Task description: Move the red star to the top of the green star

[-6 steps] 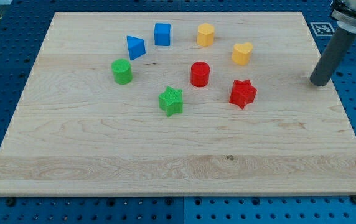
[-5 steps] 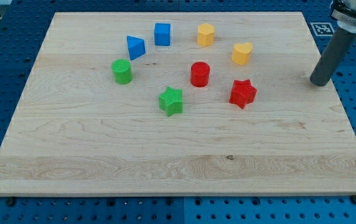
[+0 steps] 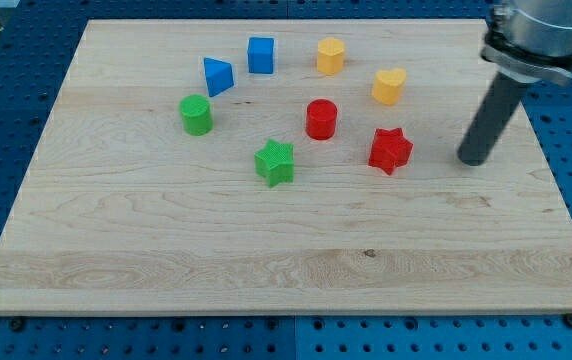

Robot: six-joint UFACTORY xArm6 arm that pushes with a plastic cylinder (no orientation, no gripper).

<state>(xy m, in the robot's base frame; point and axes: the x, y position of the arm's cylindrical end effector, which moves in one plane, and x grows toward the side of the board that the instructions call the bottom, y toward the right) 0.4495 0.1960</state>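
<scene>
- Step in hand: approach, I judge. My tip [image 3: 474,160] is on the board [image 3: 266,260], near the red star [image 3: 390,150] on the view's right side of it, with bare wood between them. No contact.
- Tool state: plain rod, nothing to open or close, holds nothing, touches no block.
- Red star sits right of centre, below the yellow heart [image 3: 390,86] and right-below the red cylinder [image 3: 321,119].
- Green star [image 3: 275,162] is left of the red star, slightly lower in the view; the goal spot is just above it.
- The red cylinder stands near that goal spot, up-right of the green star, so it could get in the way.
- Next move, as a judgement: push the red star toward the view's left, steering under the red cylinder, then nudge it to finish above the green star.
- Orientation: star is roughly symmetric, no real long axis; one point aims about at the view's bottom, exact angle too fine to tell.
</scene>
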